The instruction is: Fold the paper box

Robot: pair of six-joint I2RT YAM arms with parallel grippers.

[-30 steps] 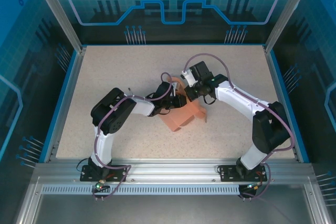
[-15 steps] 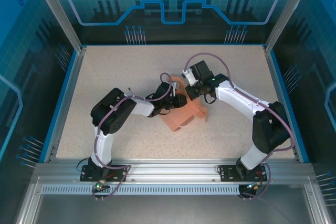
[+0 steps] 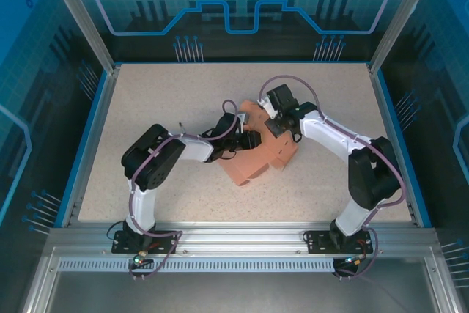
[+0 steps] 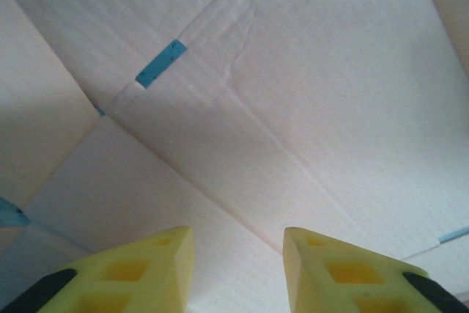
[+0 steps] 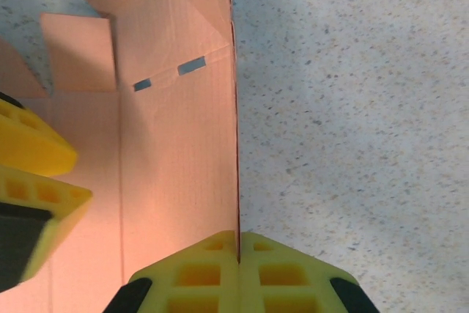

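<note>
We are finding the paper box (image 3: 253, 163), salmon-pink and partly folded, lying at the centre of the frame on the speckled table (image 3: 161, 100). The right fingers (image 5: 245, 247) are pressing together on the edge of a raised side panel. The left fingers (image 4: 172, 258) are standing spread with nothing between them, facing the box's inner surface.

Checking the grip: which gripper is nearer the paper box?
Right. The right gripper pinches a wall edge of the paper box; the left gripper, open, faces an inner panel, gripping nothing.
</note>
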